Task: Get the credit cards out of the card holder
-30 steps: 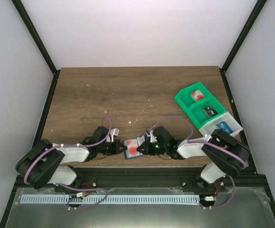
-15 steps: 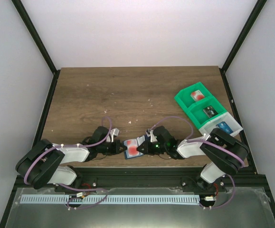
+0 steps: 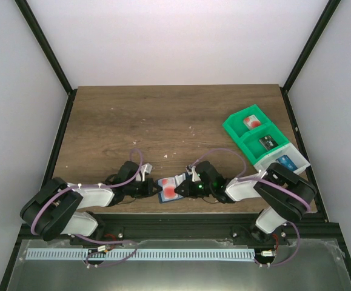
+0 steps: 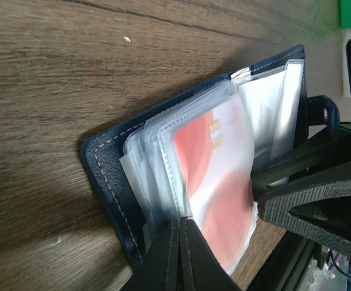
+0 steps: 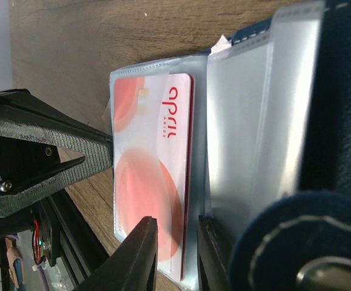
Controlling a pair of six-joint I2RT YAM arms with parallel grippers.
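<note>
The navy card holder (image 3: 166, 183) lies open at the table's near edge between both grippers. A red-pink credit card (image 3: 171, 192) sits in one of its clear sleeves, as the left wrist view (image 4: 217, 176) and the right wrist view (image 5: 145, 182) also show. My left gripper (image 4: 180, 225) is shut on the edge of a clear sleeve, beside the navy cover (image 4: 102, 163). My right gripper (image 5: 176, 242) is open a narrow gap. Its jaws stand either side of the card's near long edge and sleeve. The holder's other flap (image 5: 345, 91) lies to its right.
A green bin (image 3: 239, 130) at the right holds a red-pink card (image 3: 251, 123) and a dark card (image 3: 266, 142). A white bin (image 3: 271, 168) next to it holds a blue card (image 3: 284, 162). The black frame rail runs just in front of the grippers.
</note>
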